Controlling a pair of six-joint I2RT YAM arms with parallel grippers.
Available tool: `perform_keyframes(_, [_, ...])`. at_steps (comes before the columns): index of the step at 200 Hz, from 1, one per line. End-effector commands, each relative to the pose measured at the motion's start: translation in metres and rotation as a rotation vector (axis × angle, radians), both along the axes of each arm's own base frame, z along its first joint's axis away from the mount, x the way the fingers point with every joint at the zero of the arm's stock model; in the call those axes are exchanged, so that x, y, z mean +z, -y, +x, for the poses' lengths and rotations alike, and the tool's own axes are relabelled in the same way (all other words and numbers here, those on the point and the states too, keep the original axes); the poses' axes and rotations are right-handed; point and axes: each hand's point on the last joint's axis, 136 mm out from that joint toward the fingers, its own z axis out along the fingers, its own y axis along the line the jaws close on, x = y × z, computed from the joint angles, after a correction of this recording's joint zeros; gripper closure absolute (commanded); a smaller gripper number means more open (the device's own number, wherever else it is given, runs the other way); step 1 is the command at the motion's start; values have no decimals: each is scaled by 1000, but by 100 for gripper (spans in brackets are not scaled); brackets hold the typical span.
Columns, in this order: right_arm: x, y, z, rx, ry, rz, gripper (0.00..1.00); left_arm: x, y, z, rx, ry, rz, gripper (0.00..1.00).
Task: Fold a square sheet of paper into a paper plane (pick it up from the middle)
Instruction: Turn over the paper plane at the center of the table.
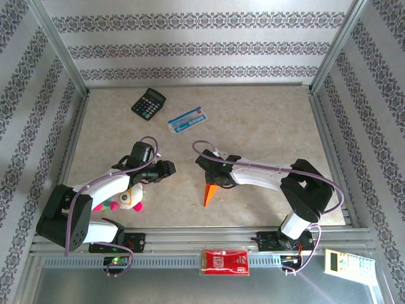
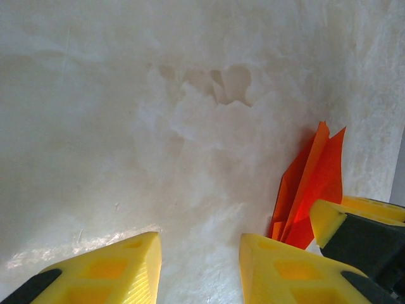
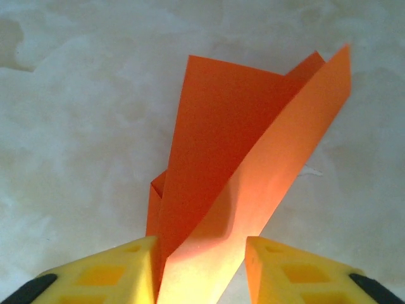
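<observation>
The orange paper, folded into a slim pointed paper plane [image 1: 211,193], lies between the open fingers of my right gripper [image 1: 212,176] near the middle front of the table, tip toward the near edge. In the right wrist view its spread flaps [image 3: 234,158] fill the gap between the yellow fingers of that gripper [image 3: 201,244], which is still closing on it. My left gripper [image 1: 166,170] hovers just to the left, apart from the paper. In the left wrist view it [image 2: 199,244] stands open over bare table, with the orange paper [image 2: 313,183] and the right gripper's fingers [image 2: 354,221] at its right.
A black calculator [image 1: 149,102] and a blue-and-white flat packet [image 1: 188,120] lie at the back of the table. A plush toy [image 1: 130,199] sits by the left arm. A red packet [image 1: 224,261] and a white keypad device [image 1: 345,261] rest on the front rail.
</observation>
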Motion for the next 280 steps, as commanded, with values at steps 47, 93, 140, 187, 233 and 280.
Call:
perform_keyframes(47, [13, 14, 4, -42, 50, 74, 92, 8, 10, 3, -23, 15, -71, 57])
perform_keyframes(93, [59, -44, 24, 99, 130, 309, 100, 6, -5, 14, 42, 21, -101, 48])
perform_keyframes(140, [108, -101, 31, 195, 193, 558, 100, 23, -27, 21, 113, 62, -69, 48])
perform_keyframes(187, [73, -82, 43, 140, 164, 637, 100, 24, -15, 12, 92, 66, -68, 50])
perform_keyframes(233, [32, -61, 44, 99, 120, 676, 100, 5, 18, 3, 32, 28, -90, 48])
perform_keyframes(280, [6, -43, 34, 56, 87, 665, 100, -10, 42, -1, -29, 1, -91, 46])
